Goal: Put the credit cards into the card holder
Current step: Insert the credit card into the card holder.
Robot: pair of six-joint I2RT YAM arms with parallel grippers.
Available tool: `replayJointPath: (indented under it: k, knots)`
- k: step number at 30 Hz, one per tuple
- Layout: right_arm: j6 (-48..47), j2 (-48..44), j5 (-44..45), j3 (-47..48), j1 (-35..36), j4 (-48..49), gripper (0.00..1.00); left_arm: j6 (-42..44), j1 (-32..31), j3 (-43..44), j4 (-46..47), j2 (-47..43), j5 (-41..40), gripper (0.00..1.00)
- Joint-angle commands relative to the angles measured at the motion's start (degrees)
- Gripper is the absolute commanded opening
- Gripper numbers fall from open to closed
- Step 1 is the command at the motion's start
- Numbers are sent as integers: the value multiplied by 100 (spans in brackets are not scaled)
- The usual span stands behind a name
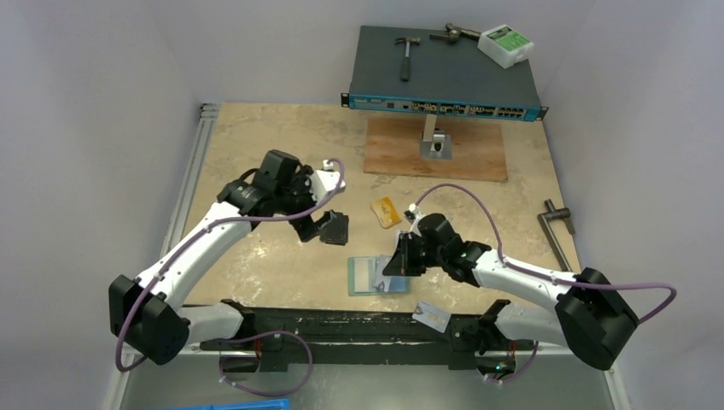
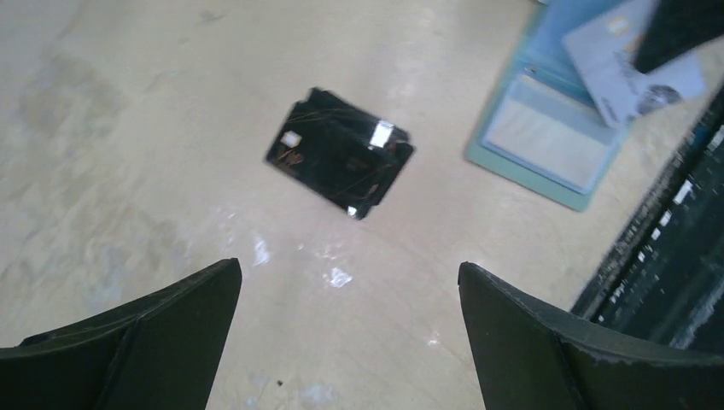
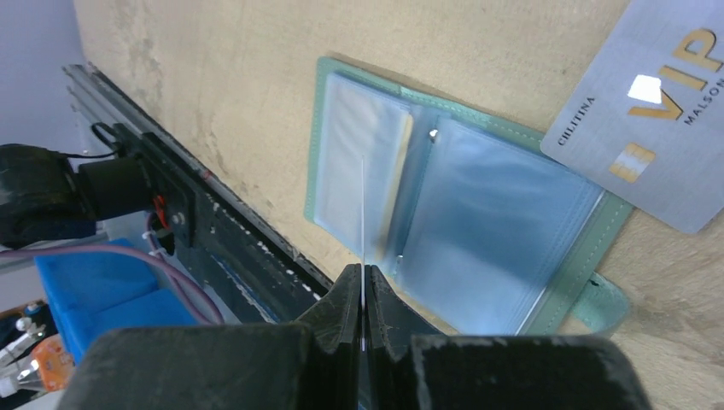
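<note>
The teal card holder [image 1: 363, 275] lies open near the table's front edge, and its clear sleeves [image 3: 478, 213] face up. My right gripper [image 3: 363, 272] is shut on a thin credit card [image 3: 363, 213] seen edge-on, with its tip over the holder's left page. A silver VIP card [image 3: 657, 111] lies flat, overlapping the holder's far edge. An orange card [image 1: 385, 212] rests on the table behind the holder. Another silver card [image 1: 431, 317] sits on the black front rail. My left gripper [image 2: 348, 272] hangs open over bare table, with nothing between its fingers.
A black rounded rectangle [image 2: 340, 154] lies just ahead of my left gripper. At the back stand a network switch [image 1: 444, 73] with a hammer on top and a wooden board [image 1: 435, 149]. A metal tool [image 1: 559, 231] lies at the right edge.
</note>
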Motion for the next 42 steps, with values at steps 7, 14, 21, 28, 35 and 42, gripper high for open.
replayJointPath:
  k: [7,14,21,28,35,42]
  knots:
    - [-263,-307,-604,15,-379,337,0,-474,639,-410,522,-442,203,100]
    - [-425,-357,-822,-51,-795,232,0,-61,-179,-1300,1517,-501,234,100]
    - [-644,-469,-617,69,-802,-164,0,-303,-569,-497,873,313,324,100]
    - [-741,-549,-1134,-169,-944,161,0,1337,-1062,-1383,1852,272,217,100]
    - [-746,-324,-1797,-478,-1349,714,0,2250,-1184,-1512,2142,764,279,100]
    - [-682,-62,-2131,-642,-1518,1257,0,3057,-1636,-1814,2540,861,34,100]
